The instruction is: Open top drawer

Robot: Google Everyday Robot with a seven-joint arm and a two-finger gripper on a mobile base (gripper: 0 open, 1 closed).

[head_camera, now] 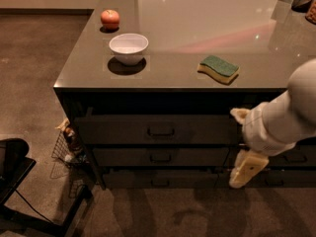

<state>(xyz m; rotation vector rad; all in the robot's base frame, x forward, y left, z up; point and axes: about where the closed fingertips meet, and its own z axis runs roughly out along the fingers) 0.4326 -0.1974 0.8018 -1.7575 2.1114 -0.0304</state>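
The top drawer (123,130) is the wide dark grey front just under the counter top, with a small bar handle (160,131) at its centre. It stands a little open, out past the fronts around it. My gripper (247,168) is cream-coloured and hangs from the white wrist (269,125) that comes in from the right. It is in front of the cabinet, at the right end of the top drawer and lower, at the height of the two shorter drawers (160,157). It is well to the right of the handle and not touching it.
On the grey counter top (197,28) are a red apple (110,19), a white bowl (128,47) and a green-and-yellow sponge (218,68). A wire basket (68,148) stands by the cabinet's left corner. A black frame (19,181) is at the lower left. The right-hand drawer stack (296,158) lies behind my arm.
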